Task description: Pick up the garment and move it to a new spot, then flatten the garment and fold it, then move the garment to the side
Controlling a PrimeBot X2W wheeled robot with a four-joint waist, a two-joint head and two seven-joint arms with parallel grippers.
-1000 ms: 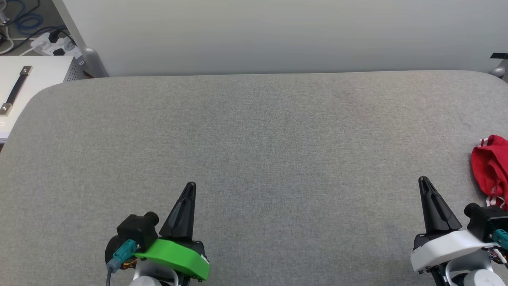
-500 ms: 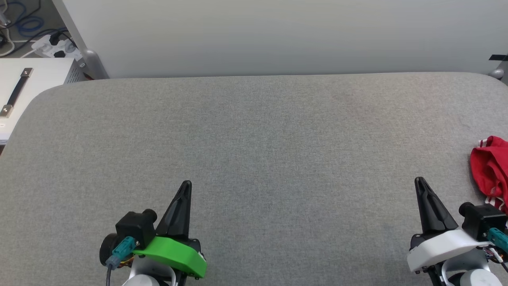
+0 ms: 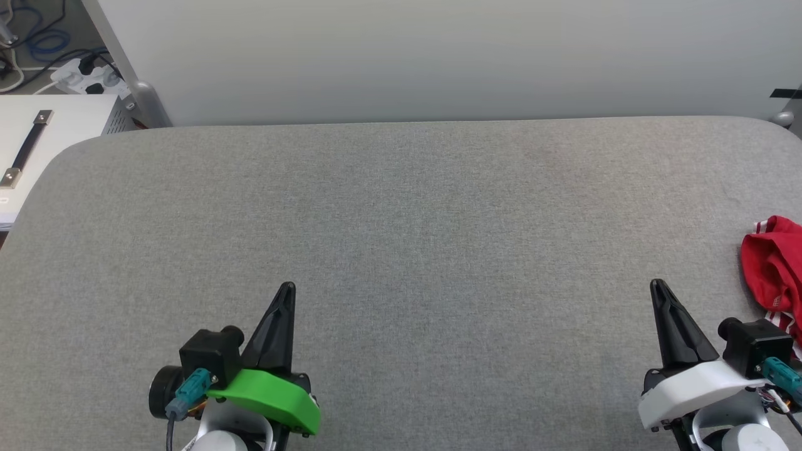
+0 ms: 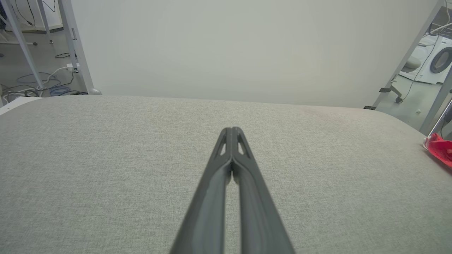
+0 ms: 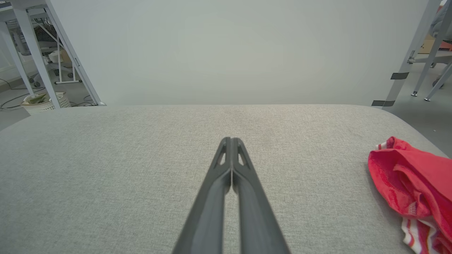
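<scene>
The red T-shirt (image 3: 774, 269) lies bunched at the far right of the head view, near the grey tabletop's (image 3: 401, 219) edge, and with the left gripper (image 3: 287, 288) and right gripper (image 3: 656, 287) both closed on nothing, a reach without first opening the fingers (image 5: 247, 197) would likely shove it off.

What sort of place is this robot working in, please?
Probably a robotics lab or test room: a grey padded table backed by a plain white panel, a power strip with loose cables, and a washing machine past the metal frame.
</scene>
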